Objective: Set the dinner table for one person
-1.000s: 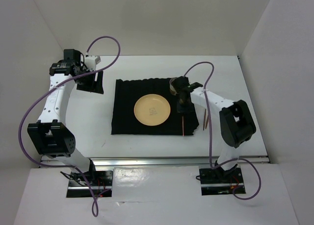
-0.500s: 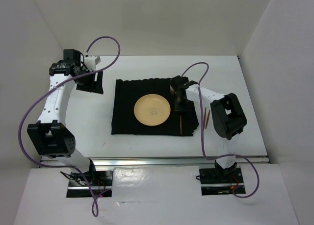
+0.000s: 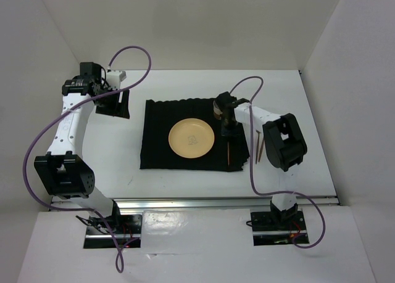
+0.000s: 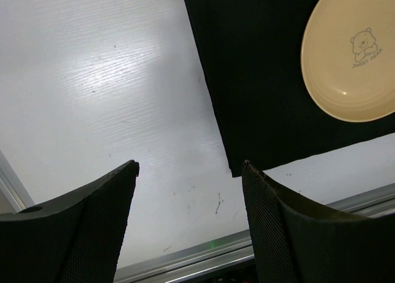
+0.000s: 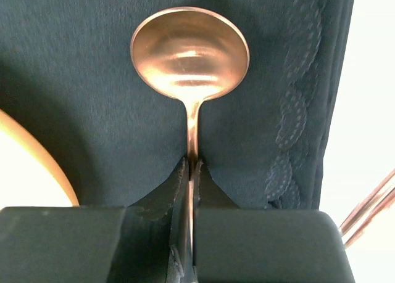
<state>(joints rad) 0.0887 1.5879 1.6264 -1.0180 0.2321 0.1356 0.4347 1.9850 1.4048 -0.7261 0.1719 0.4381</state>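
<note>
A copper spoon (image 5: 190, 53) lies low over the right part of the black ribbed mat (image 3: 160, 135), just right of the yellow plate (image 3: 192, 139). My right gripper (image 5: 192, 167) is shut on the spoon's handle just behind the bowl. In the top view the right gripper (image 3: 224, 121) points away from the arm bases and the handle (image 3: 229, 155) trails out behind it. I cannot tell whether the bowl touches the mat. My left gripper (image 4: 191, 172) is open and empty above the white dinner table (image 3: 111, 147), left of the mat; it shows in the top view (image 3: 115, 105) too.
More copper cutlery (image 3: 260, 148) lies on the white table right of the mat, and it shows in the right wrist view (image 5: 370, 204). The silver front rail (image 3: 203, 202) runs along the near edge. White walls enclose the table.
The right arm's elbow has swung left and away from the near edge. The gripper and spoon have shifted slightly over the mat's right part. The left arm has not moved.
</note>
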